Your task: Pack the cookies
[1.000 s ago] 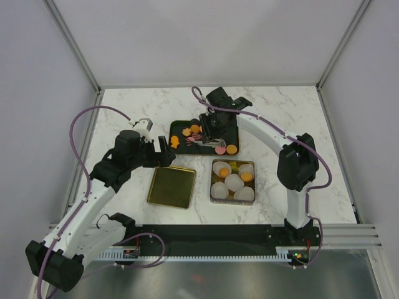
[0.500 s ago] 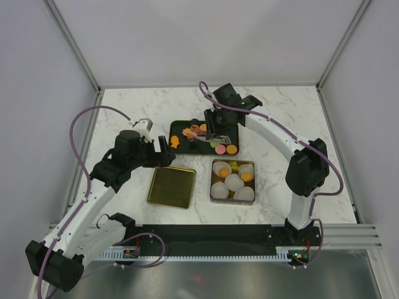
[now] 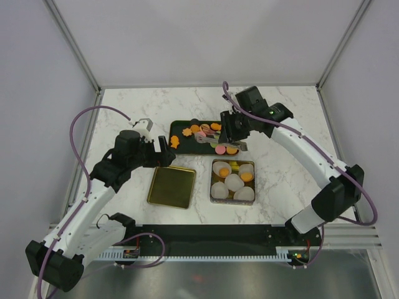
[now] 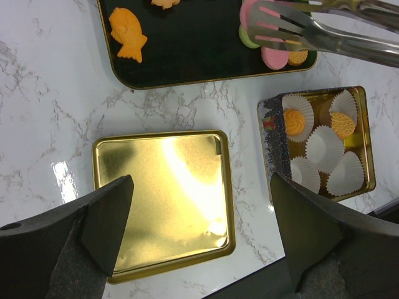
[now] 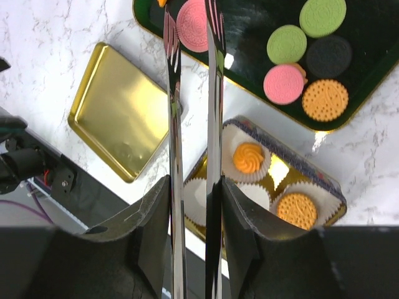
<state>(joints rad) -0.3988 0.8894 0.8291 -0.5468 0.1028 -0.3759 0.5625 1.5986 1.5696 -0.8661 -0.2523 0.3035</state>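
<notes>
Cookies [image 5: 283, 84]: most lie loose on the dark tray [image 3: 181, 123] at the middle of the table; two already sit in paper cups.
Right gripper [image 5: 194, 187]: the fingers are drawn in most of the way and clamp the handles of a pair of metal tongs [image 5: 213, 112], squeezing the blades close together.
Tong tips: a pink cookie [image 5: 193, 25] sits between them over the tray. It looks pinched, though I cannot rule out that it just lies beneath.
Tin [image 3: 232, 180]: just in front of the tray, lined with white paper cups [image 4: 324, 149]; an orange swirl and an orange round one fill two, the rest look bare.
Just changed: within the last second the right arm has swung outward, carrying its wrist from the tray's middle to its right end, and the tongs now point left across it.
Meaning: I'd judge it a pick under way; the carry to a free cup comes next.
Left gripper [image 4: 201, 180]: spread as wide as it goes, holding nothing, hanging above the gold lid [image 4: 162, 205].
Gold lid: flat on the marble, left of the tin, apart from it.
</notes>
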